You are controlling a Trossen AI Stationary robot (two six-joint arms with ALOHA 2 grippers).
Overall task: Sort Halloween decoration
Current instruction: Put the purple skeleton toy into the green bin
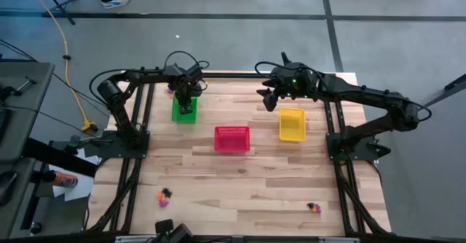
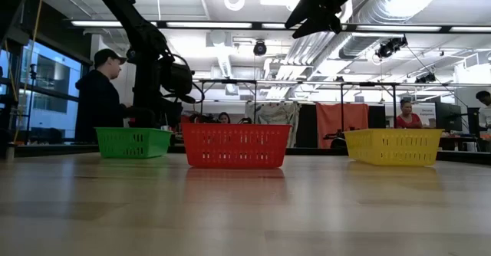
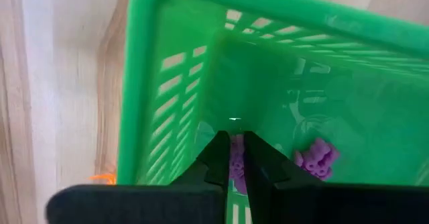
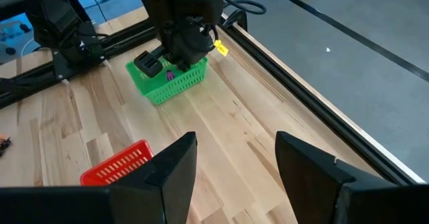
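Observation:
My left gripper (image 1: pixel 185 103) (image 3: pixel 236 150) points down into the green mesh basket (image 1: pixel 183 112) (image 3: pixel 167 83) at the table's far left and is shut on a small purple trinket (image 3: pixel 236 169). A second purple trinket (image 3: pixel 315 159) lies on the basket floor beside it. My right gripper (image 1: pixel 269 97) (image 4: pixel 234 160) hangs open in the air near the far edge, left of the yellow basket (image 1: pixel 292 124), holding nothing. More trinkets lie near the near edge: an orange, purple and black group (image 1: pixel 164 196) and a purple and black one (image 1: pixel 314 207). My left gripper pinches the purple trinket (image 3: pixel 236 174) between its two fingers (image 3: pixel 220 158), coming from above and pointing down inside the green basket. Only a narrow strip of the trinket shows between the fingers. Whether it rests on the basket floor, I cannot tell.
The red basket (image 1: pixel 231 139) (image 2: pixel 235 145) stands mid-table between the green and yellow ones (image 2: pixel 393 146). A small orange thing (image 3: pixel 100 178) lies on the wood just outside the green basket. Bare wood stretches between baskets and near edge. People stand in the room behind.

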